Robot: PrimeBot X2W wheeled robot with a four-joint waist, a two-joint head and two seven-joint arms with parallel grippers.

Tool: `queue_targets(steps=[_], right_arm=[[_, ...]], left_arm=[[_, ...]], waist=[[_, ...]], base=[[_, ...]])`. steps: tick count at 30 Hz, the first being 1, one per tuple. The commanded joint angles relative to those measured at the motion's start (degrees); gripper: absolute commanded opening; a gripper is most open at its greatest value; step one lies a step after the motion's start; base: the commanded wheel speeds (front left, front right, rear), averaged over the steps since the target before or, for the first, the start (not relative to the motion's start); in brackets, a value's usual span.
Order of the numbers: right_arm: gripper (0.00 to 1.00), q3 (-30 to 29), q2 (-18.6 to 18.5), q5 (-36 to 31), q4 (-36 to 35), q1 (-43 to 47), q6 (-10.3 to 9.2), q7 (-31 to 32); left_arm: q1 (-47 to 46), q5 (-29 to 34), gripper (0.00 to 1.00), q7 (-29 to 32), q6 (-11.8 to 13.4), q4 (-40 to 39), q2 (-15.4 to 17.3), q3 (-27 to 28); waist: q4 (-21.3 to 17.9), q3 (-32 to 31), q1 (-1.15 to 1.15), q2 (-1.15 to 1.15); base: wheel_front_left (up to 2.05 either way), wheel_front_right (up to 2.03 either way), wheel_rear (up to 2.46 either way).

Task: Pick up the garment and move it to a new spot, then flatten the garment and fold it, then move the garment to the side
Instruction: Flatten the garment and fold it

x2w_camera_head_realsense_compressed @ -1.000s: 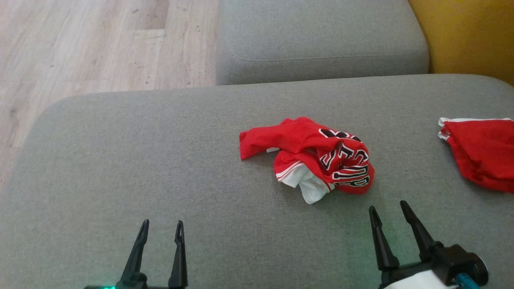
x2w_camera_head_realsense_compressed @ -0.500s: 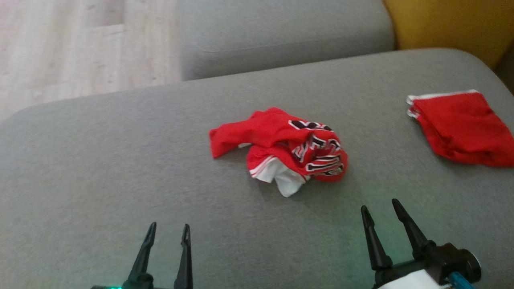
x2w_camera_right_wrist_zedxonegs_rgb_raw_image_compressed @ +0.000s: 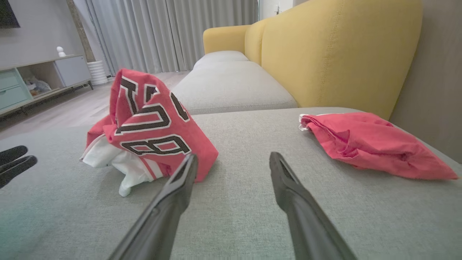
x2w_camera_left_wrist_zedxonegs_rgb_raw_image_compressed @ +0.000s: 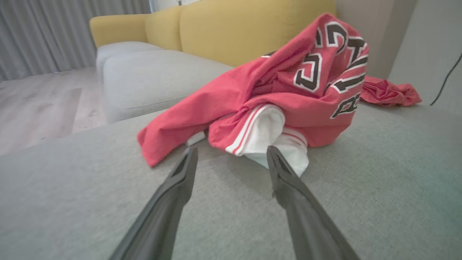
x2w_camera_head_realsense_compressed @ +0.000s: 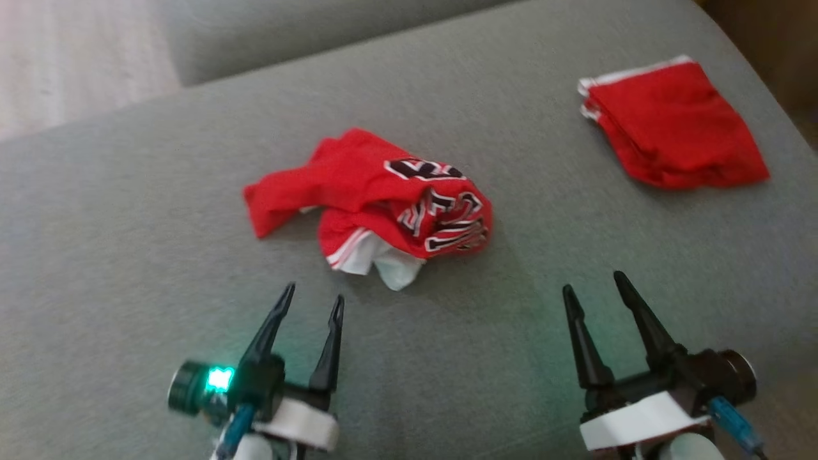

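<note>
A crumpled red garment (x2w_camera_head_realsense_compressed: 377, 198) with black-and-white lettering and a white lining lies mid-cushion on the grey sofa seat (x2w_camera_head_realsense_compressed: 128, 223). My left gripper (x2w_camera_head_realsense_compressed: 313, 292) is open just short of its white near edge; in the left wrist view the garment (x2w_camera_left_wrist_zedxonegs_rgb_raw_image_compressed: 288, 90) bulks right beyond the open gripper (x2w_camera_left_wrist_zedxonegs_rgb_raw_image_compressed: 232, 150), the right fingertip overlapping the white lining. My right gripper (x2w_camera_head_realsense_compressed: 592, 282) is open and empty to the garment's right, apart from it. The right wrist view has the garment (x2w_camera_right_wrist_zedxonegs_rgb_raw_image_compressed: 148, 126) left of the gripper (x2w_camera_right_wrist_zedxonegs_rgb_raw_image_compressed: 234, 156).
A second red garment (x2w_camera_head_realsense_compressed: 671, 128), folded flat, lies at the seat's far right near the edge. Another grey cushion (x2w_camera_head_realsense_compressed: 287, 25) and wooden floor (x2w_camera_head_realsense_compressed: 64, 64) lie beyond. A yellow sofa back (x2w_camera_right_wrist_zedxonegs_rgb_raw_image_compressed: 343, 54) rises behind. My left gripper's fingertips (x2w_camera_right_wrist_zedxonegs_rgb_raw_image_compressed: 14, 159) show at the right wrist view's left edge.
The head camera has tilted and turned, shifting the whole picture. My left gripper has come forward, close to the garment's white edge. Both grippers stay open; the garment lies as before.
</note>
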Motion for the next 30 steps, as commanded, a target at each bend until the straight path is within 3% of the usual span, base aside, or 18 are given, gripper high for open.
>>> queue_targets(steps=[1,12,13,14,21,25,30], right_arm=[[1.00,1.94,-0.30,0.46,-1.83,-2.15,-0.04,0.02],[1.00,3.19,-0.30,1.78,-1.69,-4.15,-0.04,0.02],[1.00,3.27,-0.30,1.88,-1.63,-4.22,-0.04,0.02],[1.00,3.44,-0.30,1.94,-1.54,-4.26,-0.04,0.02],[1.00,3.73,-0.30,1.96,-1.24,-3.90,-0.04,0.02],[1.00,3.60,-0.30,1.93,-1.08,-3.30,-0.04,0.02],[1.00,4.55,-0.30,2.16,-0.88,-3.21,-0.04,0.02]], left_arm=[[-3.17,0.63,1.00,-0.55,-0.13,-0.64,-0.07,1.27],[-12.50,1.54,1.00,-0.55,0.77,9.26,2.51,2.49],[-12.96,1.65,0.84,-0.55,0.93,9.21,2.82,2.56],[-13.48,1.79,0.00,-0.55,1.40,8.60,3.34,2.72],[-14.04,1.77,0.00,-0.55,0.54,6.63,4.62,1.87],[-17.01,2.75,0.00,-0.55,-1.85,3.40,4.92,-1.05],[-27.03,5.61,0.00,-0.55,-4.53,1.25,6.43,-6.24]], waist=[[-3.28,3.25,-0.02,0.00],[-9.14,6.60,-0.02,0.00],[-9.44,6.57,-0.02,0.00],[-9.92,6.38,-0.02,0.00],[-10.93,4.81,-0.02,0.00],[-11.13,2.98,-0.02,0.00],[-11.92,0.36,-0.02,0.00]], base=[[0.00,0.00,0.00],[0.00,0.00,0.00],[0.00,0.00,0.00],[0.00,0.00,0.00],[0.00,0.00,0.00],[0.00,0.00,0.00],[0.00,0.00,0.00]])
